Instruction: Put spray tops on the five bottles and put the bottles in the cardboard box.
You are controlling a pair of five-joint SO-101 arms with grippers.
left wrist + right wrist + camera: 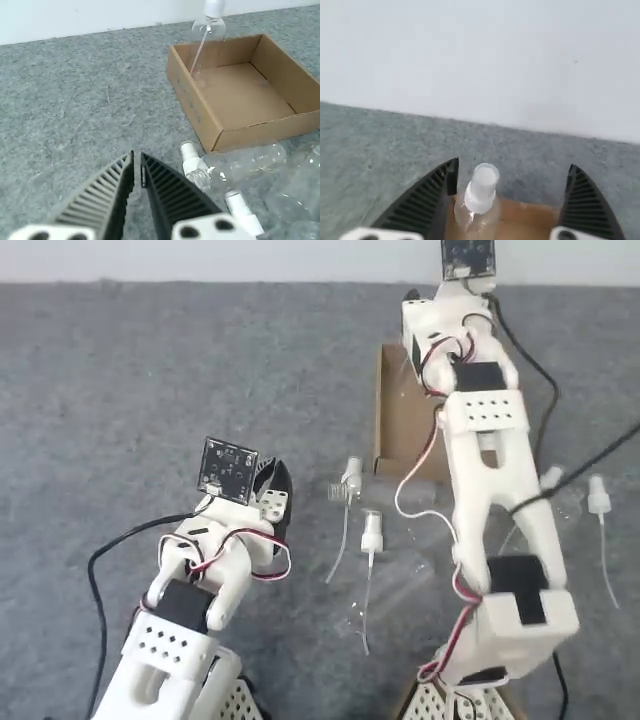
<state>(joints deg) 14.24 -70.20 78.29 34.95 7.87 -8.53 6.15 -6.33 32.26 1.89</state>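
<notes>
A clear bottle (pixel 479 200) with a white spray top stands upright between the fingers of my right gripper (pixel 511 167), which is open wide just above the cardboard box (pixel 400 435). In the left wrist view the same bottle (pixel 206 29) is at the box's (pixel 240 95) far corner; I cannot tell whether it rests on the floor. My left gripper (pixel 137 169) hovers low over the carpet, shut and empty, short of the box. An open bottle (pixel 235 164) lies at the box's near wall. Loose spray tops (pixel 371 532) lie between the arms.
More clear bottles (pixel 300 187) lie on the grey carpet by the box's near corner, and another spray top (pixel 599 495) lies to the right of the right arm (pixel 485 410). Open carpet (pixel 130 390) stretches left of the box.
</notes>
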